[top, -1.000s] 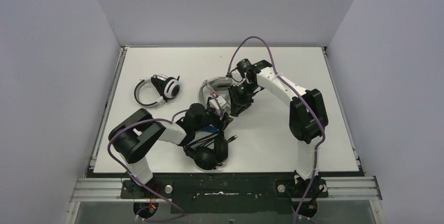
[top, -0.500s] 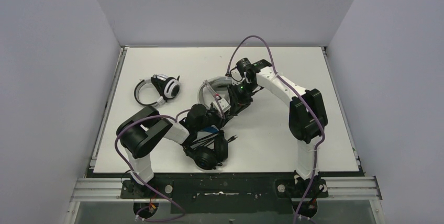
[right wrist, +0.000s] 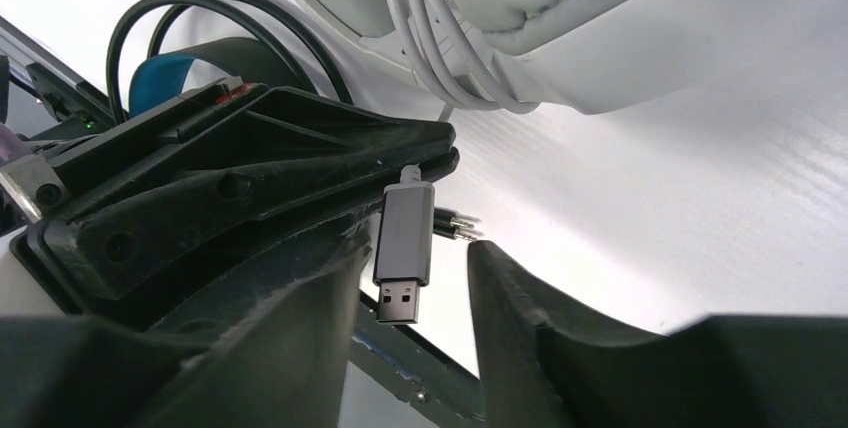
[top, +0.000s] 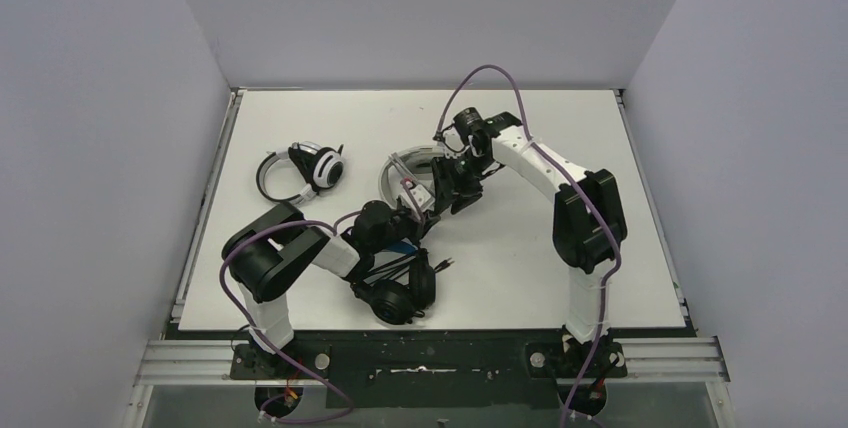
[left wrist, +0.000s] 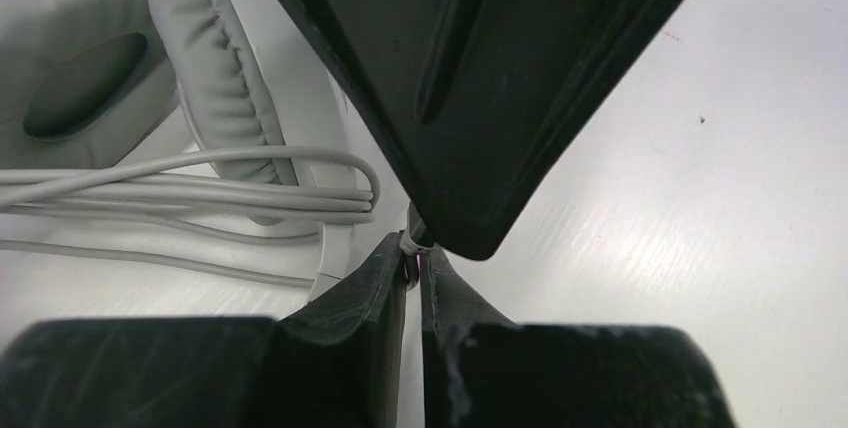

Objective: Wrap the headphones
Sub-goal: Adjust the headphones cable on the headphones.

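A: What did we find at the left gripper point(left wrist: 412, 266)?

B: We found its jaws pressed together, pinching the pale cable point(left wrist: 250, 196) right at its end. Through the right wrist camera we saw the grey USB plug point(right wrist: 404, 248) hanging straight down from that pinch.

A: And the right gripper point(right wrist: 425, 283)?

B: We saw its jaws spread, one finger on each side of the hanging plug. There was a clear gap beside one finger, and we could not tell whether the other touched the plug. The two grippers met tip to tip over the middle of the table point(top: 600, 148).

A: Where did we place the headset that cable ran from?

B: The white headset point(top: 405, 168) lay just to the far left of the grippers. Its grey ear pads point(left wrist: 215, 68) were close by, and several turns of the cable lay across it in a bundle.

A: And the others?

B: We noted the black headset point(top: 393, 296) by the near edge, just on the near side of the left gripper. Its black cable point(right wrist: 130, 28) was looped, and its blue-lined headband point(right wrist: 165, 73) showed behind that gripper. A small jack plug point(right wrist: 455, 225) lay on the table just right of it. The black-and-white headset point(top: 305, 170) sat well apart at the far left.
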You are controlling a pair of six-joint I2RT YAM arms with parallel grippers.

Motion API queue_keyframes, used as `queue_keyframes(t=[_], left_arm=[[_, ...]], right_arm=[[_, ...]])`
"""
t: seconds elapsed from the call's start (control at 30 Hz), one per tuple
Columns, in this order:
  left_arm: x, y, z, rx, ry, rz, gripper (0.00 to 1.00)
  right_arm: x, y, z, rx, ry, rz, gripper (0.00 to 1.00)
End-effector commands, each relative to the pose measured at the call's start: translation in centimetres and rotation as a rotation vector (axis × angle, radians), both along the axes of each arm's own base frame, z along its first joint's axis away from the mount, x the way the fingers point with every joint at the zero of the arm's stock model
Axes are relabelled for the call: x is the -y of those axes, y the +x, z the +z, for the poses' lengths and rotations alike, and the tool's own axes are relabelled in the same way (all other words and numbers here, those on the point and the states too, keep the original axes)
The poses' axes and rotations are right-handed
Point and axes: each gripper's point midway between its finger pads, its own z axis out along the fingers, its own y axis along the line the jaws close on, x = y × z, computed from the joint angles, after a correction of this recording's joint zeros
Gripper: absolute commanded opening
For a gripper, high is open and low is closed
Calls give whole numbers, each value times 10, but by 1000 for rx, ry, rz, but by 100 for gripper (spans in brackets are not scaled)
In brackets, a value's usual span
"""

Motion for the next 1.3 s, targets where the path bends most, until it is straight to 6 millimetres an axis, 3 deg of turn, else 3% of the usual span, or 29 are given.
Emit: queue_keyframes(t=[0.0, 0.1, 0.23, 0.3, 0.4, 0.53, 0.77, 0.93, 1.13, 1.27], left_arm=[[9, 8, 37, 61, -127, 8, 0], [9, 8, 37, 31, -155, 14, 0], [7, 8, 35, -23, -194, 45, 0], [6, 8, 34, -59, -216, 60, 0], [0, 11, 33, -125, -263, 104, 0], [-8, 14, 31, -230, -356, 156, 0], [-14, 20, 31, -403, -477, 250, 0], [-24, 18, 31, -475, -501, 333, 0], [-41, 9, 22, -641, -411, 465, 0], [-52, 7, 27, -701, -391, 544, 0]], right_arm=[[-3, 20, 31, 81, 65, -20, 50], [3, 41, 50, 167, 99, -60, 62], [24, 92, 82, 375, 132, -168, 74], [34, 115, 88, 471, 108, -197, 77], [34, 138, 84, 553, 73, -168, 78], [18, 156, 64, 583, 116, -111, 79], [-12, 158, 21, 556, 101, -68, 79], [5, 149, 9, 552, -8, -157, 73], [21, 135, -3, 539, -84, -247, 54], [20, 130, -6, 546, -113, -264, 46]])
